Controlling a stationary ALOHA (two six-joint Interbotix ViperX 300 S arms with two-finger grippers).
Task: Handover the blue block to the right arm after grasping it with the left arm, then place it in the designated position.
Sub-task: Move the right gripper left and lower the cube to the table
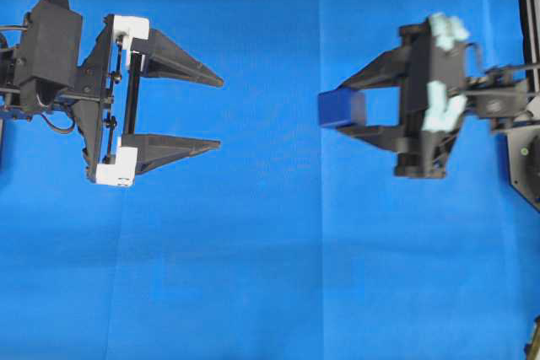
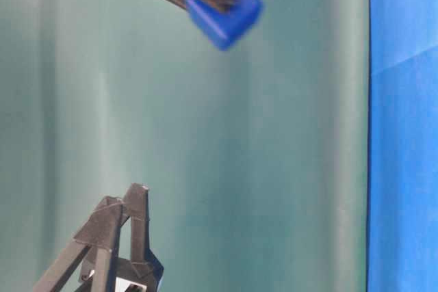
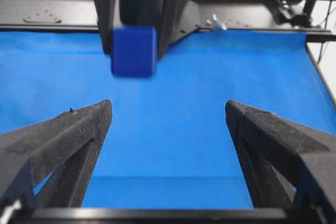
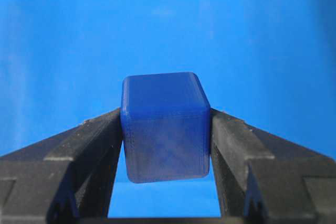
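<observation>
Overhead view: the right claw (image 1: pixel 344 110) grips the blue block (image 1: pixel 342 109) at its fingertips, on the right half of the desk (image 1: pixel 253 276), which is covered in blue cloth. The left claw (image 1: pixel 218 112) stands wide open and empty, well apart from the block, with white blocks at both ends of its rail. Judgement: the handover appears complete, and the step in hand is carrying the block to its designated position; no mark for that position can be made out on the cloth. Table-level view: the block (image 2: pixel 224 15) is pinched between black fingers at the top of the frame, tilted, against a green backdrop; the tips of the other claw (image 2: pixel 130 203) show at the bottom, far from it. The block is clear of the desk. Left wrist view: the open fingers (image 3: pixel 79 140) frame bare cloth, and the block (image 3: pixel 134 51) hangs ahead in the opposing claw. Right wrist view: the block (image 4: pixel 165 127) sits squarely between both fingers (image 4: pixel 89 145), touching each; it is a small dark-blue cube with rounded edges and faint layered lines on its faces, darker than the cloth. Judgement: the next move calls for lowering the block to the desk before the fingers part, so that it does not drop or roll.
</observation>
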